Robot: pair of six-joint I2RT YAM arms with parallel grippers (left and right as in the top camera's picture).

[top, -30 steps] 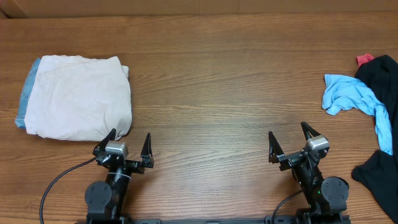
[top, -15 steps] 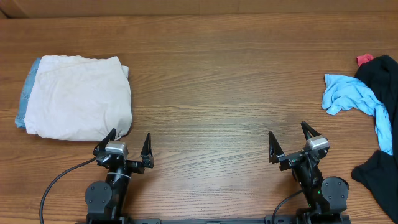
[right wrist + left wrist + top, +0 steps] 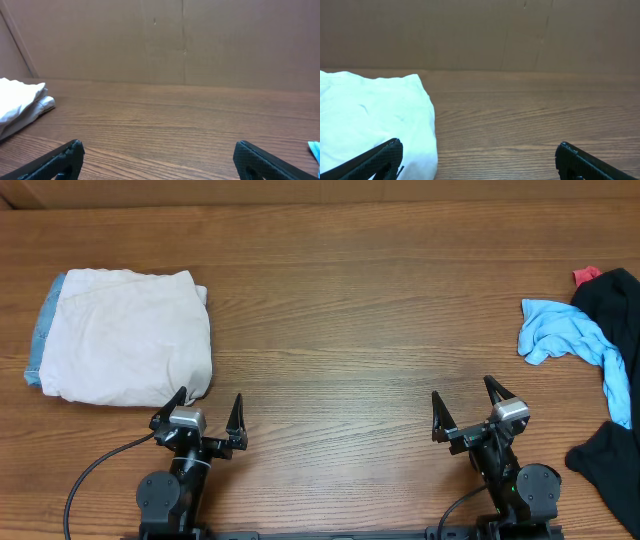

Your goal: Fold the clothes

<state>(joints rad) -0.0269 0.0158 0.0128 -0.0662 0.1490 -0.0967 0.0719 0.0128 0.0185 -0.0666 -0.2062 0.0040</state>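
**Clothes at the two ends of the table.** A folded white garment (image 3: 125,335) lies at the left of the wooden table (image 3: 350,310). A crumpled blue cloth (image 3: 565,340) and a black garment (image 3: 618,305) are heaped at the right edge.

I see the left gripper (image 3: 210,396) just beside the white stack's near corner, and the right gripper (image 3: 462,390) well apart from the heap. Both have their jaws spread wide and hold nothing. Open wood runs between the piles.

Right end effector (image 3: 157,151) spread wide, white cloth (image 3: 17,100) left
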